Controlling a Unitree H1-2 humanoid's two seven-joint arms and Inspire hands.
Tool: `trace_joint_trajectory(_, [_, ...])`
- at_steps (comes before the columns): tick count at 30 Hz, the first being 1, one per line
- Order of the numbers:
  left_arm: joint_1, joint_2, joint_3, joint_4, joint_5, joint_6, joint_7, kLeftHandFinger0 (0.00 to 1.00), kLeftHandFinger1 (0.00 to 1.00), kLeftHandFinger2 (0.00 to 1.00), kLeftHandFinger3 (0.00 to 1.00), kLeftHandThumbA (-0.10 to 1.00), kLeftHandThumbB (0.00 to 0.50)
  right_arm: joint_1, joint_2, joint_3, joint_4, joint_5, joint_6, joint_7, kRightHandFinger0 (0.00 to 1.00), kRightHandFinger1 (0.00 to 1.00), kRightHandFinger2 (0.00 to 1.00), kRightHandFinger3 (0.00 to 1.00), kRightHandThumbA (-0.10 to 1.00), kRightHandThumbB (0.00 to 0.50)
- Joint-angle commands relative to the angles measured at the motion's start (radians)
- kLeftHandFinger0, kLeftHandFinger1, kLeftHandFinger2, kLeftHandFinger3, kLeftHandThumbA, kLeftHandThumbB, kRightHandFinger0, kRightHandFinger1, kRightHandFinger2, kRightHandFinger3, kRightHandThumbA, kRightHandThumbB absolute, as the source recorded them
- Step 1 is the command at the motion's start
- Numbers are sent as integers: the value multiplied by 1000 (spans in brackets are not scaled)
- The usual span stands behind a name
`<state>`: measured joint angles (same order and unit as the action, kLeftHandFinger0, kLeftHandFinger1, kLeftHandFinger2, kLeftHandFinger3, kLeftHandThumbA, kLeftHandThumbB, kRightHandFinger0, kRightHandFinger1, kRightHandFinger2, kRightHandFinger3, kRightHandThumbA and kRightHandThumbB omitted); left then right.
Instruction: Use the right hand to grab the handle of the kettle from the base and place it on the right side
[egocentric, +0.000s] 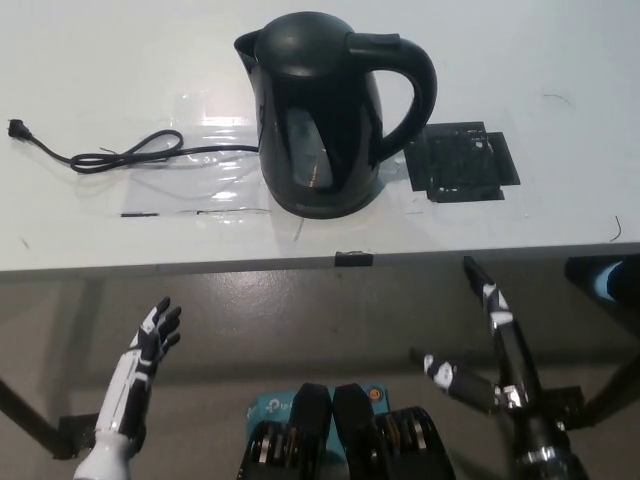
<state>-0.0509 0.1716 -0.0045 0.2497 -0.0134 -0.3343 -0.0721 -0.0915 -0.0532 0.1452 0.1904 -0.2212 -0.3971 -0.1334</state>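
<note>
The black kettle (325, 115) stands upright on the white counter (560, 60), near its front edge and about mid-frame. Its handle (410, 95) faces the robot's right, which suits a right-hand grasp. The base is hardly separable from the kettle's dark bottom rim; only the power cord (130, 152) trailing off to the left, unplugged end lying loose, hints at it. Just right of the kettle a black taped patch (462, 162) probably marks the placement spot. The right robot hand (485, 340) hangs below the counter edge, fingers extended and apart, holding nothing, well short of the handle; the grasp is not yet begun. The left robot hand (155, 335) rests low at the left, also spread and empty. Both forearms are cut off at the frame bottom.
</note>
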Motion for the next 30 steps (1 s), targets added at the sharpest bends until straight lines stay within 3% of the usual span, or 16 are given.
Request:
trace_joint_trajectory(1, [3, 4, -10, -53, -9, -55, -28, 1000, 1000, 1000, 1000, 1000, 500, 11, -6, 11, -97, -14, -73, -94, 1000, 1000, 1000, 1000, 849, 141])
trace_joint_trajectory(5, [6, -4, -16, -66, -24, -51, -40, 1000, 1000, 1000, 1000, 992, 500, 0, 14, -26, -180, -54, -73, -148, 1000, 1000, 1000, 1000, 921, 197])
trace_joint_trajectory(9, [10, -10, -21, -79, -45, -56, -55, 1000, 1000, 1000, 1000, 977, 500, -48, 28, -67, -256, -49, -64, -118, 1000, 1000, 1000, 1000, 933, 188])
trace_joint_trajectory(11, [10, -14, -25, -84, -45, -60, -58, 1000, 1000, 1000, 1000, 975, 500, -89, 32, -81, -296, -40, -2, -96, 1000, 1000, 1000, 1000, 940, 214])
trace_joint_trajectory(22, [50, -34, -33, -126, -65, -74, -64, 1000, 1000, 1000, 1000, 969, 500, -356, 43, -100, -267, -86, 214, -61, 1000, 1000, 1000, 1000, 1000, 252])
trace_joint_trajectory(24, [64, -44, -37, -122, -70, -84, -66, 1000, 1000, 1000, 1000, 957, 500, -421, 45, -98, -220, -92, 240, -64, 1000, 1000, 1000, 1000, 964, 244])
trace_joint_trajectory(25, [65, -45, -37, -122, -71, -84, -67, 1000, 1000, 1000, 1000, 955, 500, -431, 46, -97, -212, -92, 242, -65, 1000, 1000, 1000, 1000, 937, 217])
trace_joint_trajectory(27, [68, -55, -41, -114, -71, -79, -68, 1000, 1000, 1000, 1000, 938, 500, -511, 46, -96, -142, -87, 259, -65, 1000, 1000, 1000, 1000, 927, 241])
trace_joint_trajectory(30, [76, -58, -44, -106, -47, -75, -62, 1000, 1000, 1000, 1000, 956, 500, -590, 43, -91, -48, -82, 273, -62, 1000, 1000, 1000, 1000, 785, 232])
